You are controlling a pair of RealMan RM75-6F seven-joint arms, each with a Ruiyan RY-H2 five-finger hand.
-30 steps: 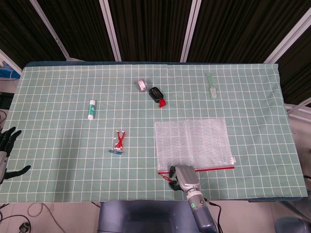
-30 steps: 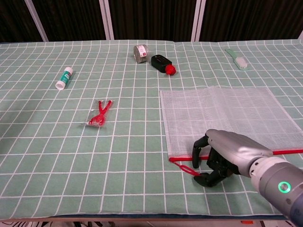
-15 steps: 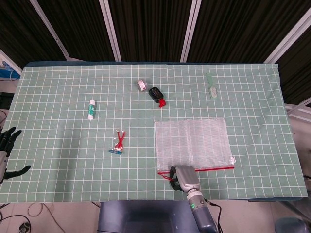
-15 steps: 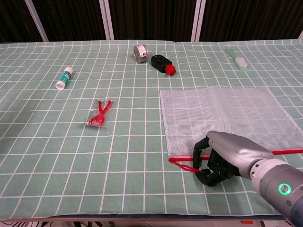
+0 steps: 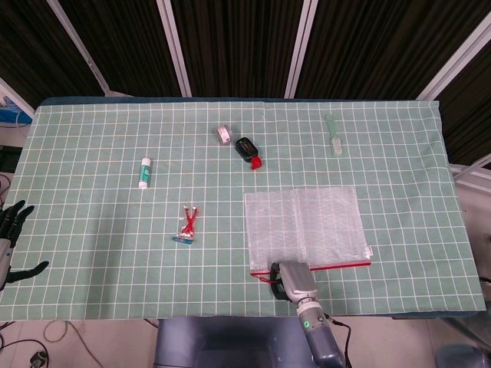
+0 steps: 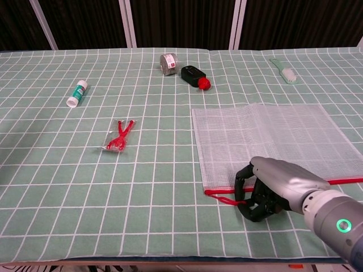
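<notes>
A clear mesh zip pouch (image 5: pixel 303 222) (image 6: pixel 266 136) with a red zipper edge lies flat on the green checked cloth, right of centre. My right hand (image 5: pixel 294 280) (image 6: pixel 272 190) sits at the pouch's near left corner, fingers curled tight around the red pull cord (image 6: pixel 221 195) (image 5: pixel 265 274) that trails from the zipper end. My left hand (image 5: pixel 11 241) hangs off the table's far left edge with its fingers spread and nothing in it; only the head view shows it.
On the cloth lie a white glue stick (image 5: pixel 144 172) (image 6: pixel 77 93), a small red packet (image 5: pixel 187 225) (image 6: pixel 118 137), a tape roll (image 5: pixel 223 135) (image 6: pixel 168 64), a black object with a red tip (image 5: pixel 248 150) (image 6: pixel 194 75) and a pale green brush (image 5: pixel 333 134) (image 6: pixel 284 70).
My right hand's fingers have curled in further around the red pull cord and the hand has shifted slightly right. The left hand has stayed still.
</notes>
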